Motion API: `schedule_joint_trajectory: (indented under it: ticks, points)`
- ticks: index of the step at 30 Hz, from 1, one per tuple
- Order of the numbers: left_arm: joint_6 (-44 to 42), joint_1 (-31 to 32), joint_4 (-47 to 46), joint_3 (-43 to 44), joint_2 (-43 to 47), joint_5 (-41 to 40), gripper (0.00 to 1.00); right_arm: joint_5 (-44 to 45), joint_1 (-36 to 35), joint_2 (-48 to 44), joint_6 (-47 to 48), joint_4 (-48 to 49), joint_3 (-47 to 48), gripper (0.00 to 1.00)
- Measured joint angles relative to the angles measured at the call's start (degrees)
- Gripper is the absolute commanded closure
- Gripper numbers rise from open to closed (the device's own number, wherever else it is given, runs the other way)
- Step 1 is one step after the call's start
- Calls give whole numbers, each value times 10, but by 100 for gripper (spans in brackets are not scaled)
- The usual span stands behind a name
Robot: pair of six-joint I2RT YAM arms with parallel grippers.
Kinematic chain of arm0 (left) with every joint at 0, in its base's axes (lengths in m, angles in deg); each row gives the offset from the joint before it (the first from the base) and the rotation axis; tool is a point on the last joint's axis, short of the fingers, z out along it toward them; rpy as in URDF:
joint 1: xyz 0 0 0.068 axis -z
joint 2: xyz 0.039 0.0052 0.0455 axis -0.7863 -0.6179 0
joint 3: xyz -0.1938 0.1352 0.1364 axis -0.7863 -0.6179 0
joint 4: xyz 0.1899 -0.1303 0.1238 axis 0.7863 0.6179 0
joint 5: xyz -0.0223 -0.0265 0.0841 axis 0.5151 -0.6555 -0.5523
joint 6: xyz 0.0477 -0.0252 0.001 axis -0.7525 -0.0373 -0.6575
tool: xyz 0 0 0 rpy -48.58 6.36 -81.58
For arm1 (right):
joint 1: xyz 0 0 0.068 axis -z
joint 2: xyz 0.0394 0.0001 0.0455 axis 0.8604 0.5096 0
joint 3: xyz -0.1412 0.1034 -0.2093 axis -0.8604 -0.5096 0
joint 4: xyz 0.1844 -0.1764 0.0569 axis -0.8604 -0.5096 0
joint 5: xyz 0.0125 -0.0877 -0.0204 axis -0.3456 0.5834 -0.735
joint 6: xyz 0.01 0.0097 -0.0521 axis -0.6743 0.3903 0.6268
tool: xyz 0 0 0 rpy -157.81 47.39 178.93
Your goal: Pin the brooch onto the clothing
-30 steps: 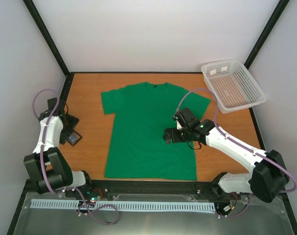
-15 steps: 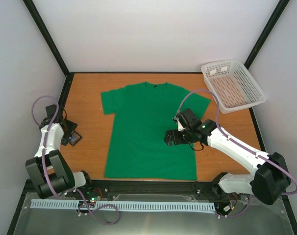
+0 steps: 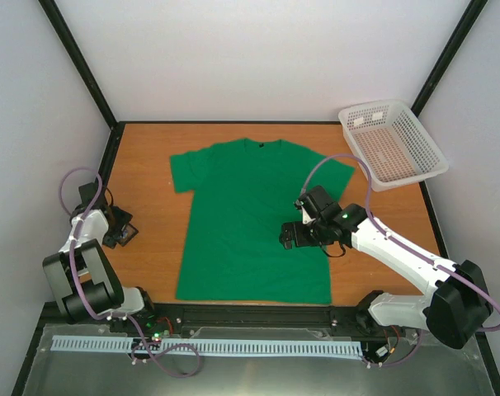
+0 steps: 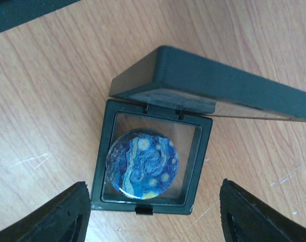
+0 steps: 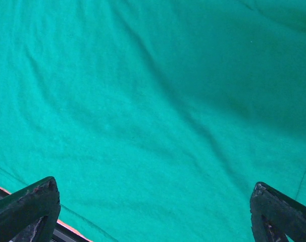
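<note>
Left gripper (image 4: 153, 206) hangs right over the little black case (image 4: 98, 166) at the left side of the desk (image 3: 382, 214), jaws part open, a tip either side of the frame and touching nothing. The lid (image 4: 208, 83) is tipped up and the brooch (image 4: 143, 161) sits inside, a round badge with a swirly blue face.

It looks very light and rigid, and that glossy dome looks slick, so I'd pinch it across the rim and not the face. There may be a clear film over it; the glare makes that hard to call. The case looks light too and could skid or lift with it.

Right gripper (image 5: 153, 201) hovers over the green T-shirt (image 3: 250, 214), jaws wide and empty. The cloth is soft and wrinkled, and likely to bunch unless pinned down.
</note>
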Motion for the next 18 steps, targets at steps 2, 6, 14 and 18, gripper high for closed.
schedule_joint_trajectory:
  ticks: [2, 6, 14, 18]
  points:
    - [-3, -2, -13, -4, -3, 0, 31, 0, 0, 0, -2, -1, -1, 0]
    - [-4, -4, -31, -13, 2, 2, 29, 0, 0, -1, -2, -1, -1, 0]
    - [-1, -19, -39, -26, -2, 2, 29, 0, 0, -2, -3, -1, -2, 0]
    - [-1, -19, -46, -31, -5, 3, 30, 0, 0, -2, -3, -1, -2, 0]
